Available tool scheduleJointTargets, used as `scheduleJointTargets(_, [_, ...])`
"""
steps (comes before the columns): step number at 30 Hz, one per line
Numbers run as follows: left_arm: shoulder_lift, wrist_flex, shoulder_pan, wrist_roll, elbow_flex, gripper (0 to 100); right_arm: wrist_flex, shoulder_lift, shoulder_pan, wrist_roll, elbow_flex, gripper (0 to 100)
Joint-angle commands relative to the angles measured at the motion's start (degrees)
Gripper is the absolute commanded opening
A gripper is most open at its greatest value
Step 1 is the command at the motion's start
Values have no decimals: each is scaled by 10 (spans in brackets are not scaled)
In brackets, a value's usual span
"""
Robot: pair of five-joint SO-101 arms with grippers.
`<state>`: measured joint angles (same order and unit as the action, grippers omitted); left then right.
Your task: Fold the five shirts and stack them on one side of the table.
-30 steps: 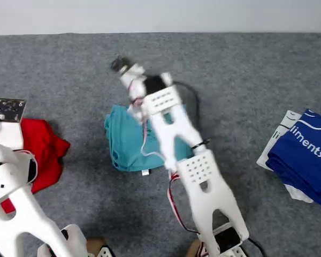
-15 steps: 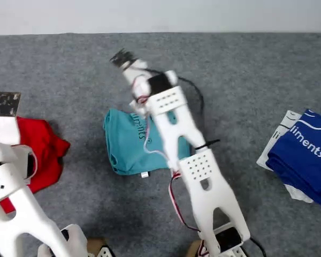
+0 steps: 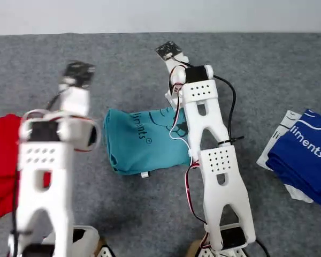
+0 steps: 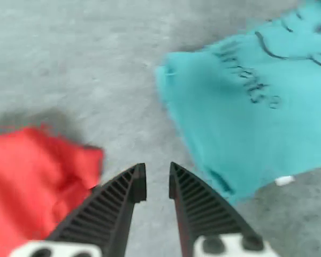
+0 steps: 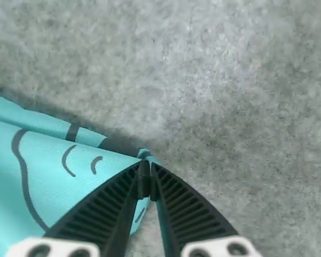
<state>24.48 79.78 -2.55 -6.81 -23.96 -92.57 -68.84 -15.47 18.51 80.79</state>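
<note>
A teal shirt (image 3: 144,142) lies folded at the table's middle, print side up. My right gripper (image 5: 144,170) is shut on its far right corner, and the teal cloth (image 5: 43,182) spreads away from the fingers. The right arm (image 3: 203,123) stretches over the shirt's right edge. A red shirt (image 3: 0,160) lies bunched at the left edge. My left gripper (image 4: 156,174) hovers open by a narrow gap, holding nothing, over bare table between the red shirt (image 4: 27,176) and the teal shirt (image 4: 246,107). The left arm (image 3: 43,155) stands beside the red shirt.
At the right edge a folded blue shirt (image 3: 307,155) rests on a white one (image 3: 281,136). Grey felt (image 3: 257,75) covers the table, with free room at the back and between the teal shirt and the blue stack.
My right gripper has moved to the right and back, to the teal shirt's far right corner. The left arm has swung from over the red shirt towards the teal one.
</note>
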Motion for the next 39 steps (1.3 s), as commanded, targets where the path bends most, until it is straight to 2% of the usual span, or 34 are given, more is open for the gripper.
scheduleJointTargets(1, [-82,-33,29,21,45,88,-7,27,3,5,4,9])
scheduleJointTargets(8, [-265,-42,33,13,160,88,-35,29,2,5,4,9])
scheduleJointTargets(14, [-368,-30,34,1,247,87,-73,22,-8,5,56,10])
scheduleJointTargets(19, [-450,-33,35,0,291,88,-37,-3,-14,6,38,10])
scheduleJointTargets(25, [-544,-4,29,-2,345,87,2,-40,26,8,40,10])
scheduleJointTargets(29, [-578,11,16,-2,381,87,17,-46,56,55,36,10])
scheduleJointTargets(34, [-579,16,13,-2,405,87,28,-48,84,67,47,10])
scheduleJointTargets(39, [-579,76,18,-2,483,87,-41,-48,66,65,141,10])
